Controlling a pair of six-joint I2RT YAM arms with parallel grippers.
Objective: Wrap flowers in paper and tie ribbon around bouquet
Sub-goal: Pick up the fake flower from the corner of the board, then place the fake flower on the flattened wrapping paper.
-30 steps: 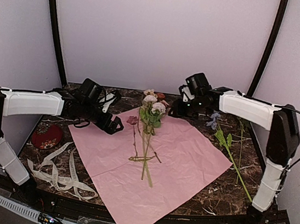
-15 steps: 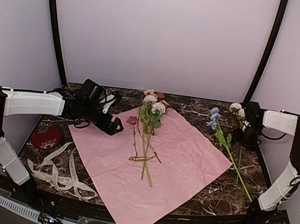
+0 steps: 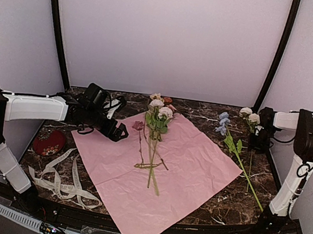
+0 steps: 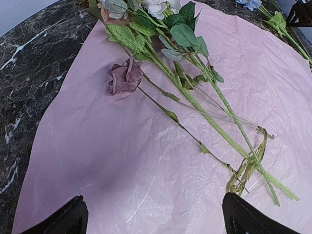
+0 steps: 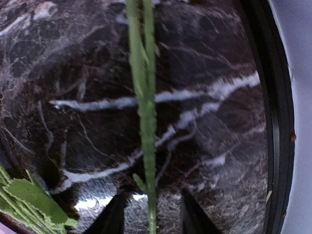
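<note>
Left fingers (image 4: 68, 219) spread wide, nothing between them; they hang over the pink paper (image 4: 122, 161) at the bottom edge of the wrist view; the main bunch of flowers (image 4: 195, 97) lies on the sheet ahead of them, upper right of that view, untouched. Right fingers (image 5: 114, 217) part-open, one on either side of a green stem (image 5: 146, 122) against the marble table (image 5: 209, 73); gap visible on both sides, so no clamp. Writing: the ribbon (image 3: 58, 182), lower left of the top view and off the paper, has faint printed marks; unreadable. Left gripper (image 3: 119, 130) sits at the paper's upper-left edge; arm reaches in flat from the left. Right gripper (image 3: 256, 139) at far right; arm folded back tight, near the white blooms (image 3: 249, 116) and blue spray (image 3: 222, 123), both off the paper.
</note>
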